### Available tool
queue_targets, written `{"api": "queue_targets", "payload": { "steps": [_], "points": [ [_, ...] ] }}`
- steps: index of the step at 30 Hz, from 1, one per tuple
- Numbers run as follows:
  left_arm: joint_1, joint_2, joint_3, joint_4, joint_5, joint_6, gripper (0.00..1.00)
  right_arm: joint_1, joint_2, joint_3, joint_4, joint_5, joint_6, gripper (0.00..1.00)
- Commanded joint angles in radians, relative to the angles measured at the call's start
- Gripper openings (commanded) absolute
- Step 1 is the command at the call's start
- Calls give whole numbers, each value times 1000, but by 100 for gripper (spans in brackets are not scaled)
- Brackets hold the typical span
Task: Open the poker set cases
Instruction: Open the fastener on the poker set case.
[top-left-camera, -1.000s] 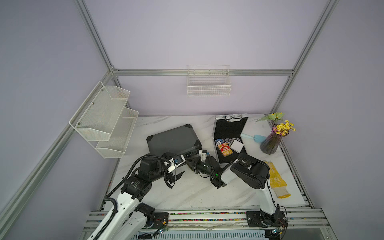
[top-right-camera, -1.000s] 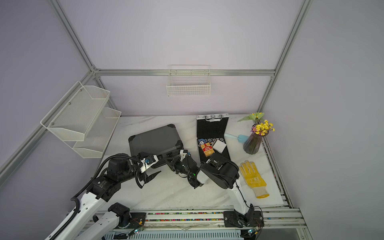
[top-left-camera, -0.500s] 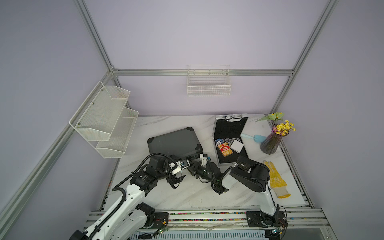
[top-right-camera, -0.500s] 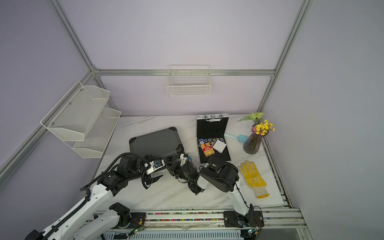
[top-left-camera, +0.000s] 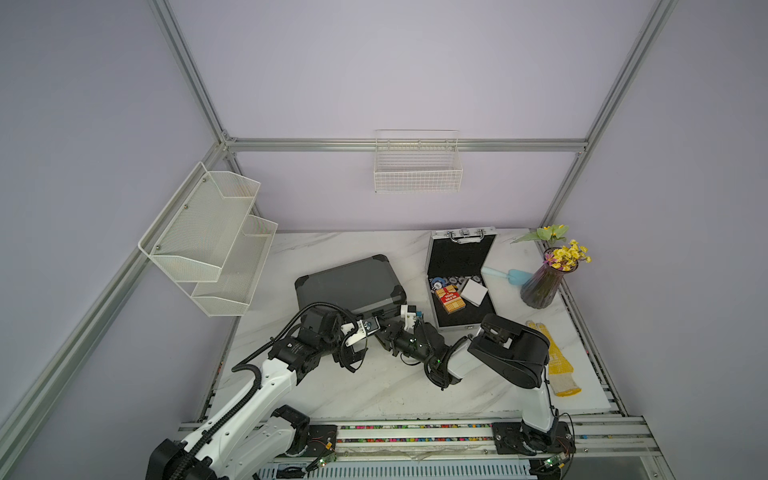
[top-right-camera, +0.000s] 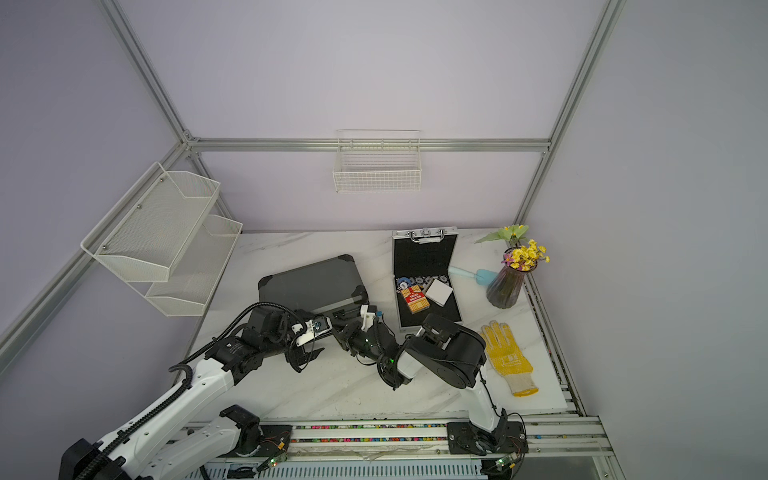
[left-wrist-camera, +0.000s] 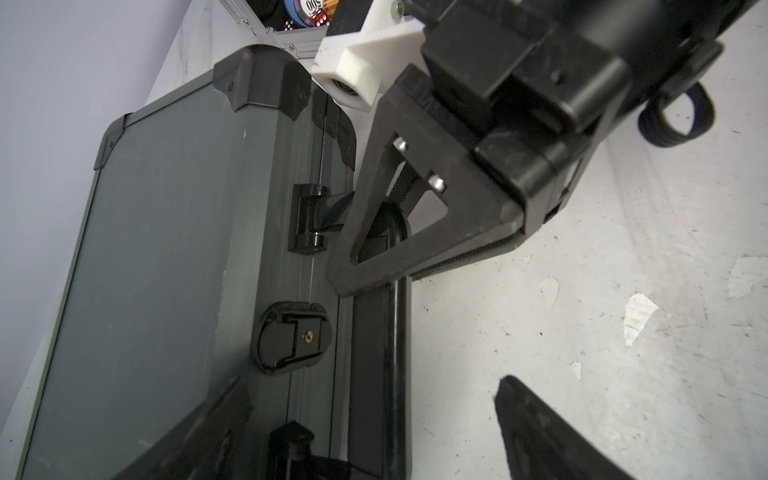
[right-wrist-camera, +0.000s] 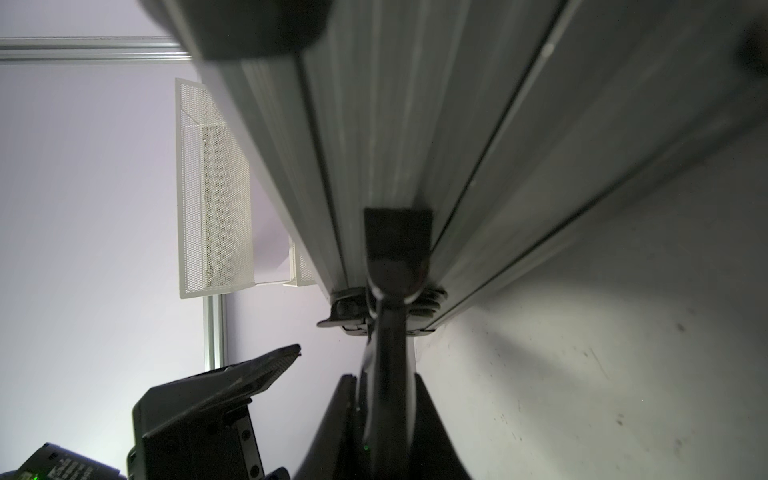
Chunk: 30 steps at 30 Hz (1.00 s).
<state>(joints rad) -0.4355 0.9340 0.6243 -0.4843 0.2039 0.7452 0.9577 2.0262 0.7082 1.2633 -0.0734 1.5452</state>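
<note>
**A:** Entry one: right gripper (right-wrist-camera: 382, 376)?
**B:** Fingers (right-wrist-camera: 432, 415) narrow, clamped on the black handle (right-wrist-camera: 388, 332) at the front edge of the grey case (top-left-camera: 349, 282).

**A:** Entry two: left gripper (left-wrist-camera: 370, 386)?
**B:** Fingers (left-wrist-camera: 540, 432) spread wide, holding nothing. One is over the grey case's lid, the other off its front edge, above the table (left-wrist-camera: 582, 291).

**A:** Entry three: grey case?
**B:** Lid down. One latch (left-wrist-camera: 291, 336) on its front, beside the handle, looks fastened.

**A:** Entry four: silver case (top-left-camera: 461, 257)?
**B:** Beside the grey case, apart from it. Lid thrown back, chips (top-left-camera: 436, 283) and cards (top-left-camera: 451, 299) showing. Finished, I judge.

**A:** Step in hand?
**B:** Probably the grey case: right steadies, left goes for the latch. Next, the left fingers must close in on the latch tab and flip it before any lifting.
</note>
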Motion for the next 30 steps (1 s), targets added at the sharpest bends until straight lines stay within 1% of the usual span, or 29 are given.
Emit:
{"api": "queue_targets", "payload": {
  "steps": [1,7,13,18,23,30],
  "points": [
    [-6,14,1,44,-11,74,91,21,-129,63,363,-66,-49,0],
    [-7,40,-3,88,-59,56,89,22,-130,71,364,-75,-51,0],
    [-6,64,-5,106,-44,41,87,21,-132,77,364,-82,-56,0],
    [-9,77,-8,106,-34,41,82,21,-128,80,363,-80,-54,0],
    [-10,100,-17,106,-15,32,80,21,-115,89,364,-86,-37,0],
    [-10,132,-5,81,-28,31,69,21,-134,84,364,-89,-48,0]
  ]
}}
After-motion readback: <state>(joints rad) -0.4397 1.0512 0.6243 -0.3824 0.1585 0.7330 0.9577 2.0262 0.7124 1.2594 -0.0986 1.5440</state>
